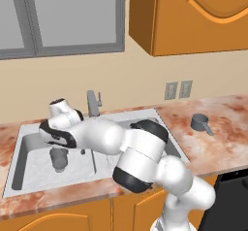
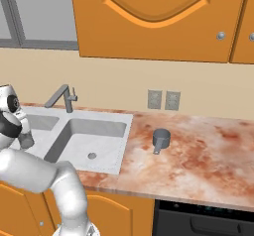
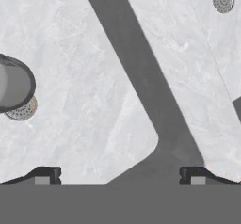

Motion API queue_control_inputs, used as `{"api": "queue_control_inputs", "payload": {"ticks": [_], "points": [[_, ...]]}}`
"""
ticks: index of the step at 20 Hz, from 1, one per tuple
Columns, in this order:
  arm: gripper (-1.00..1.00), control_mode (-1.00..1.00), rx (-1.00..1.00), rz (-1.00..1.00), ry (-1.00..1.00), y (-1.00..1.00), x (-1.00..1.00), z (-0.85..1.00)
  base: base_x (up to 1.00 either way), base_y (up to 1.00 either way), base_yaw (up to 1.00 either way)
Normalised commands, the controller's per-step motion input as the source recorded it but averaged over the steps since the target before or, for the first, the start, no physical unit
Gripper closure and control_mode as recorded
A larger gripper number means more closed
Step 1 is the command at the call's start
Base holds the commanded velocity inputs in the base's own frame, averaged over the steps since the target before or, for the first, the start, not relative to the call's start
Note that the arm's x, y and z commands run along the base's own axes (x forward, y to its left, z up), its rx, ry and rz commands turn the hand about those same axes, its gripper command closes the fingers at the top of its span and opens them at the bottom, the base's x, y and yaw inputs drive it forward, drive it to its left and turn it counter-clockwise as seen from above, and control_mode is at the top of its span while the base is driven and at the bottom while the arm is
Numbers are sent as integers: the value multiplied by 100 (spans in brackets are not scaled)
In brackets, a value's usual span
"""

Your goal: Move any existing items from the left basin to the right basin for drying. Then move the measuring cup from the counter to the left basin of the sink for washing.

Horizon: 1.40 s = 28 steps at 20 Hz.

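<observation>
The dark grey tumbler (image 1: 59, 161) stands in the left basin (image 1: 31, 164) of the sink, just beside its drain (image 3: 22, 111). In the hand view the tumbler (image 3: 13, 84) sits at the left edge, well outside the fingers. My gripper (image 3: 120, 176) hangs open above the sink with nothing between its fingertips (image 3: 48, 174), looking down on the divider (image 3: 136, 72) between the basins. The right basin (image 2: 94, 133) holds nothing but its drain (image 2: 92, 155). The measuring cup (image 1: 200, 123) rests on the counter (image 1: 227, 142) right of the sink, its stick handle toward the front.
The grey faucet (image 1: 92, 103) rises at the middle back of the sink, close behind my arm. Wall outlets (image 2: 162, 100) and upper cabinets (image 2: 158, 17) are beyond the counter. A dark appliance (image 2: 203, 220) sits under the counter at right.
</observation>
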Motion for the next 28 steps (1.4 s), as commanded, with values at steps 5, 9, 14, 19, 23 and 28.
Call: {"api": "queue_control_inputs", "payload": {"ticks": [5, 9, 14, 19, 23, 28], "points": [[-100, -100, 0, -5, 0, 12, 16, -1, 0, 0, 0], [-100, -100, 0, -3, 2, 15, 17, -10, 0, 0, 0], [-100, -100, 0, -2, 3, 15, 18, -19, 0, 0, 0], [-100, -100, 0, -2, 0, 11, 10, -17, 0, 0, 0], [-100, -100, 0, -1, 0, 9, 8, -14, 0, 0, 0], [-100, -100, -1, 0, 0, 9, 1, -22, 0, 0, 0]]}}
